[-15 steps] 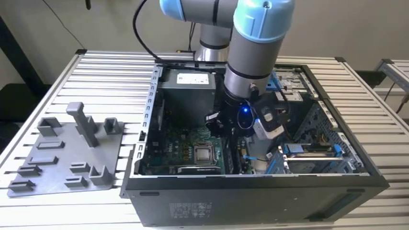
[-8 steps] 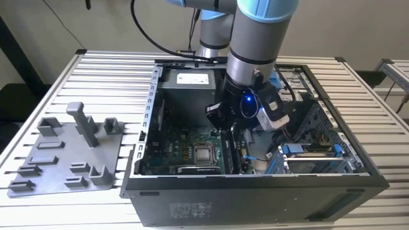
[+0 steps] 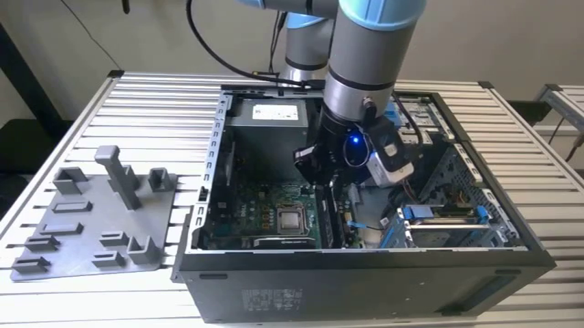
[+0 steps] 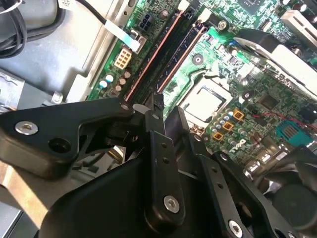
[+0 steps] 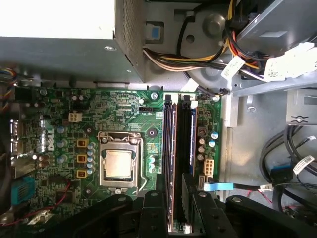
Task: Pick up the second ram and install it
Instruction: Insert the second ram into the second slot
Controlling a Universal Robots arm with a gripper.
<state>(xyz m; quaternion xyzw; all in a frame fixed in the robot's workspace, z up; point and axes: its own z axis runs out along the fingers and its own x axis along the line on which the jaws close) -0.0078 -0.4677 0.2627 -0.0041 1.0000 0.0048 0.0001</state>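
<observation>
We see the arm reaching down into the open PC case (image 3: 365,287), which lies on a slatted table (image 3: 155,102), with the gripper (image 3: 327,195) low over the motherboard (image 5: 124,114) – just beside the processor socket (image 3: 292,220), on the exterior view's right of it. In both wrist views the second ram (image 5: 171,144) is a long thin strip with a pinkish top edge. It stands on edge in line with the memory slot nearest the processor socket (image 5: 119,165) and runs lengthwise away from the gripper (image 5: 172,198). Its near end passes between the black fingers (image 5: 153,208), which stand apart at its two flat sides – so we read the pincer as not yet pressed onto the stick. We cannot tell how deep the stick sits in its slot. In the second wrist view the fingertips of the gripper (image 4: 154,101) stand apart, on either side of the end of the second ram (image 4: 181,62), with the socket (image 4: 205,101) just beside it. A neighbouring slot (image 5: 186,139) runs parallel on the side away from the socket, touching nothing of the gripper that we can make out. At the far end of the case we see a grey power supply (image 3: 273,113), with bundled cables (image 5: 198,52) near it. A grey plastic tray (image 3: 91,225) with upright posts rests on the table at the exterior view's left, well apart from the case.
</observation>
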